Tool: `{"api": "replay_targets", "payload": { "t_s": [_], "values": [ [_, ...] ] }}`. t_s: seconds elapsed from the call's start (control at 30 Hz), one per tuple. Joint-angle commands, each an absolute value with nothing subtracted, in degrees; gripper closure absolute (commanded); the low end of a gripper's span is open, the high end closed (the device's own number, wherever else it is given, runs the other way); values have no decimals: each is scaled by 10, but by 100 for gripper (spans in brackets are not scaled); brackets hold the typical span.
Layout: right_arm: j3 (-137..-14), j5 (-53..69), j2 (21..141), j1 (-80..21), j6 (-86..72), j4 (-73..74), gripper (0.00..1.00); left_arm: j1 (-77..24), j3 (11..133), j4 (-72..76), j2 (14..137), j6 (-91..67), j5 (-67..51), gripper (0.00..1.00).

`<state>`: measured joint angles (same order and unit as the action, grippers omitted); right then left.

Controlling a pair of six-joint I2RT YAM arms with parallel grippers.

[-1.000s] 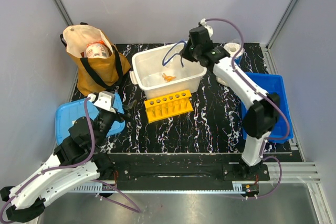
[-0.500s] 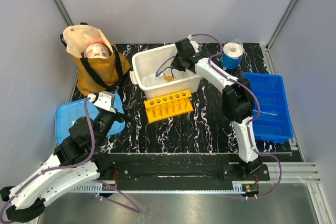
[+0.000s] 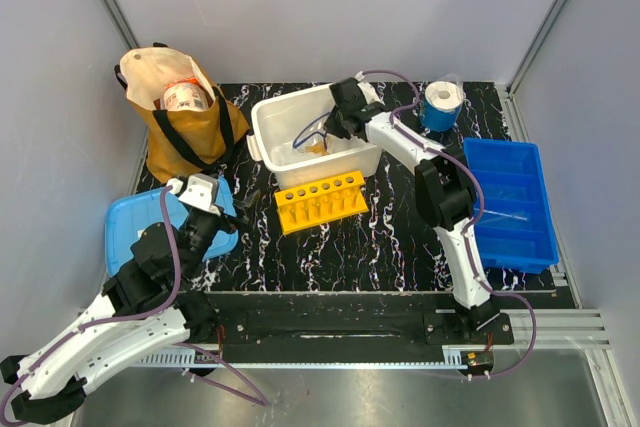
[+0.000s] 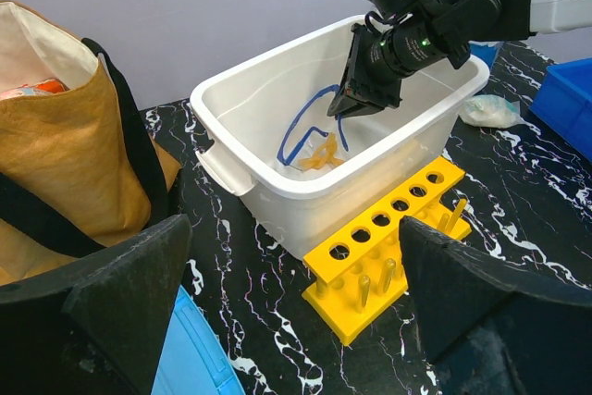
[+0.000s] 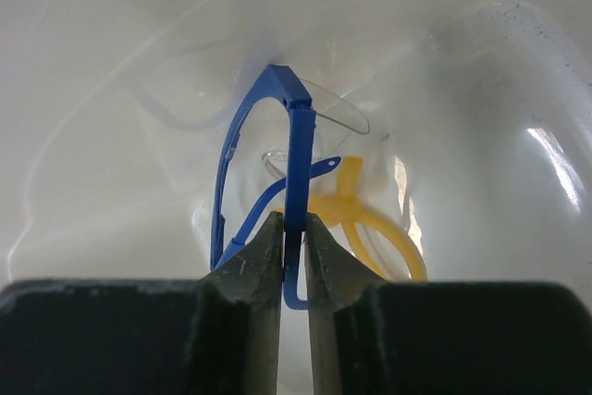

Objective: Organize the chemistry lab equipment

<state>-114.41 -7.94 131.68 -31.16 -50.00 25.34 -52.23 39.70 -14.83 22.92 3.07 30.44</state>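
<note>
Clear safety glasses with a blue frame (image 3: 312, 132) (image 4: 310, 122) (image 5: 294, 164) hang inside the white bin (image 3: 262, 142) (image 4: 231, 168). My right gripper (image 3: 336, 127) (image 4: 340, 110) (image 5: 294, 221) reaches down into the bin, its jaws shut on one blue temple arm. Under the glasses, on the bin floor, lies a yellow-orange knotted piece (image 3: 320, 148) (image 4: 319, 156) (image 5: 370, 219). My left gripper (image 3: 205, 209) (image 4: 296, 321) hovers wide open near the front left and holds nothing. A small clear packet (image 4: 488, 110) lies right of the bin.
A yellow tube rack (image 3: 320, 199) (image 4: 388, 247) stands in front of the bin. The brown cloth bag (image 3: 180, 117) (image 4: 55, 145) is at the back left and a blue lid (image 3: 125, 232) at the front left. A blue tray (image 3: 515, 197) and a blue roll (image 3: 440, 102) are on the right.
My right arm has swung left and down, carrying the glasses from above the bin into it. The left arm has not moved.
</note>
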Motion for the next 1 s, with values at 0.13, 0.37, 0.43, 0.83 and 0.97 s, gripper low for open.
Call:
{"api": "replay_targets", "payload": {
  "t_s": [0.13,0.37,0.43,0.83,0.97],
  "values": [
    [-1197,-123,1318,-320,-487,268,70,-522,391,-117,229,39,314,1],
    [-1298,-93,1290,-322,-389,335,59,-522,392,-118,227,40,316,1],
    [-1320,-90,1272,-322,-360,355,55,-522,390,-117,227,40,316,1],
    [-1183,-262,1070,-294,-227,397,50,-522,390,-118,230,41,319,1],
    [-1066,-244,1004,-235,-213,367,48,-522,390,-117,230,41,320,1]
  ]
}}
